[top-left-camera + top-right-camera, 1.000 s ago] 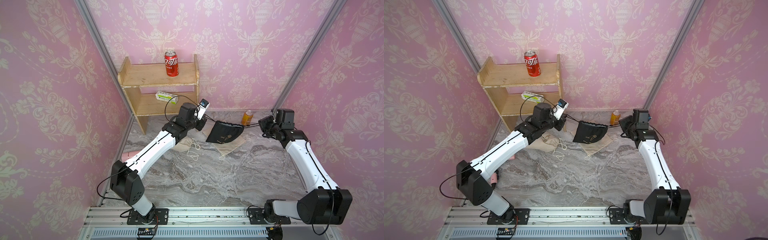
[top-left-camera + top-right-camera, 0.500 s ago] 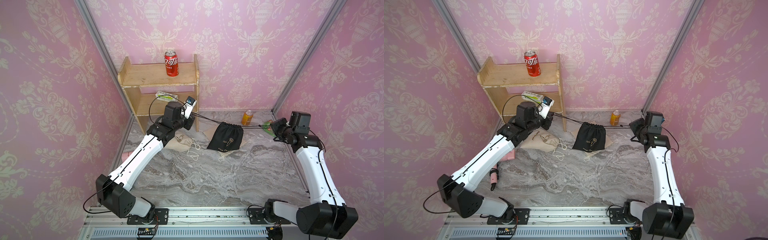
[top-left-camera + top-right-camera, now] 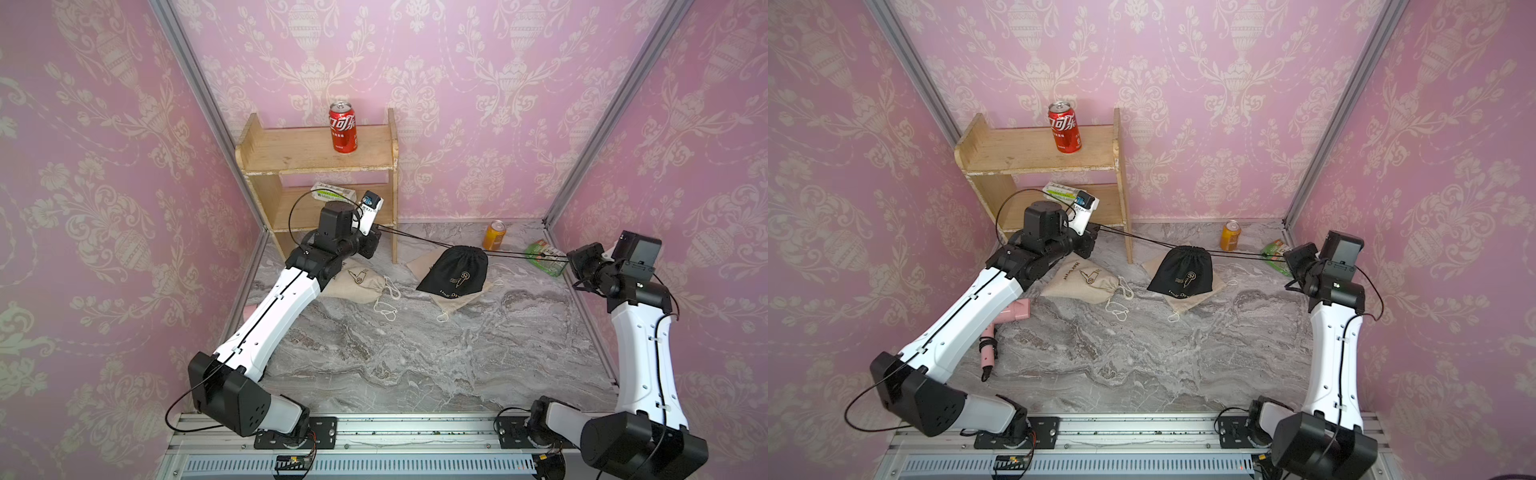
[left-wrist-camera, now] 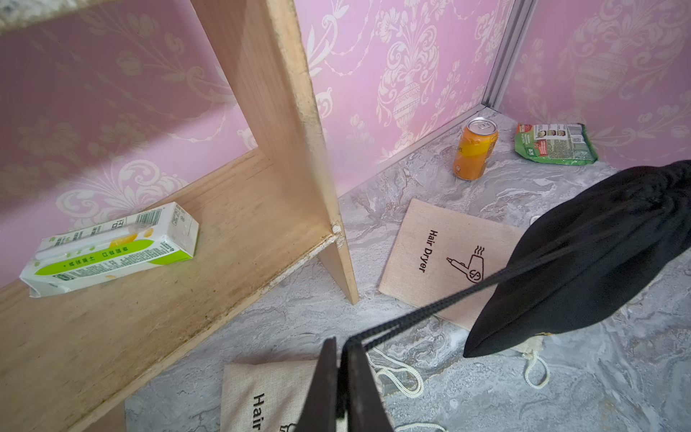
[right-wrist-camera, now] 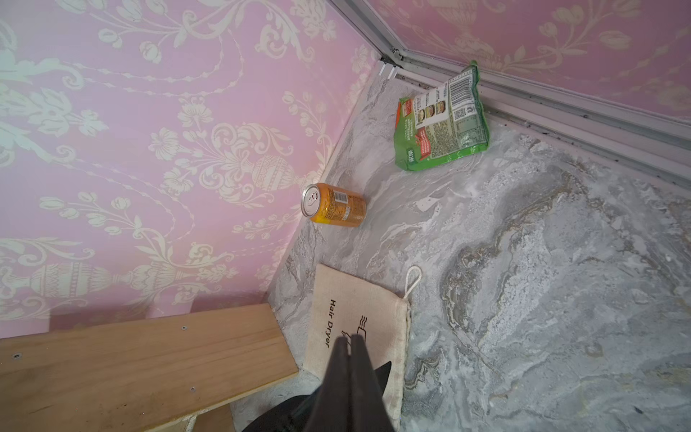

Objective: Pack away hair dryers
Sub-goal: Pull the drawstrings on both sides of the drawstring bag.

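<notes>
Black pouch (image 3: 455,272): cinched, hanging by its drawcord above a flat beige pouch (image 4: 430,254), mid-table.
Left gripper (image 4: 341,349): clenched on the drawcord (image 4: 411,312), plain in the left wrist view.
Right gripper (image 5: 347,342): clenched on the drawcord's far end; only both top views show it reaching there.
Pink hair dryer (image 3: 1017,309): table's left edge, under the left arm; plain in a top view only.

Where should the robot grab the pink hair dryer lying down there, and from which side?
Probably the handle, from straight above, with the jaws across its thin width. The pink hair dryer lies flat. Its handle points toward the front, out in the open, while the left arm covers part of the barrel.
</notes>
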Tool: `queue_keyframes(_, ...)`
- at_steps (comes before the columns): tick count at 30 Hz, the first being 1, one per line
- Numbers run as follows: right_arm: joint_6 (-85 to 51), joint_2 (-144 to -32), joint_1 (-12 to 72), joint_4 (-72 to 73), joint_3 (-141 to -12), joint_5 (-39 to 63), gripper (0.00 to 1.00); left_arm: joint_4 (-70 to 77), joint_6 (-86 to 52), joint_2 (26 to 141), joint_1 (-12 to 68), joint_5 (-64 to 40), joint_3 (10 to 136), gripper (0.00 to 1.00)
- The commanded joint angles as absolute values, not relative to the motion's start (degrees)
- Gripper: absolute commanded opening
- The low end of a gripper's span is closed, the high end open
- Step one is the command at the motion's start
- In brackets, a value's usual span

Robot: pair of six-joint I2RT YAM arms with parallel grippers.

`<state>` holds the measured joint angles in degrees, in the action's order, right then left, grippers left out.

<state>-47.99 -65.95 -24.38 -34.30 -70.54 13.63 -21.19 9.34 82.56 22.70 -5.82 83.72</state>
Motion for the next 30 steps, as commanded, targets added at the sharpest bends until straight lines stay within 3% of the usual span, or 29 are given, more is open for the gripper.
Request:
queue_keyframes(1, -46.0, -65.8, -27.1, -33.0, -70.4, 7.4, 0.00, -22.3, 8.0, 80.6, 18.8, 0.6, 85.6, 0.00)
queue_keyframes(12, -45.3, -66.4, -26.4, -32.1, -71.2, 7.7, 0.00, -23.5, 6.7, 82.6, 17.8, 0.0, 88.9, 0.00)
queue_keyframes(23, -40.2, -62.6, -9.6, -35.5, -73.4, -3.3, 0.00, -30.1, 6.8, 76.8, 17.6, 1.0, 90.9, 0.00)
queue_keyframes(30, -38.1, -64.6, 1.5, -37.0, -79.7, -10.2, 0.00, -36.8, 4.6, 73.2, 13.4, 1.7, 95.2, 0.00)
